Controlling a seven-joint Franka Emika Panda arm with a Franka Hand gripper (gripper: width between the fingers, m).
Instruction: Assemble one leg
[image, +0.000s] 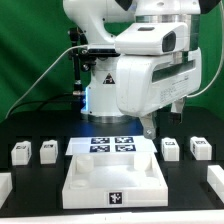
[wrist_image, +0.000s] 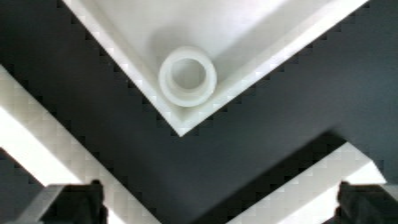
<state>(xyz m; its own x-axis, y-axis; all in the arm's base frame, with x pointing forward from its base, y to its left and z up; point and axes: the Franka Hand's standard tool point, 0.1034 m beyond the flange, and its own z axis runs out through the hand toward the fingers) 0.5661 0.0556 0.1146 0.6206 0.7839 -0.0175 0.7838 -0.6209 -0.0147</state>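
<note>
Right of centre, the end effector (image: 148, 127) hangs with fingers (wrist_image: 71, 203) apart and nothing between them, above a white panel (wrist_image: 143, 30) corner with a round hole (wrist_image: 187, 78). Four legs (image: 47, 150) lie on the counter (image: 40, 175), two left, two right.

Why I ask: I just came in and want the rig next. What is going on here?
The Panda arm has yet to assemble a leg. Its end effector hangs low by the corner of the flat white tabletop on the exterior view's right, open and holding nothing. The wrist view looks onto a corner with a round hole. The small white parts lie on either side, none picked up.
</note>
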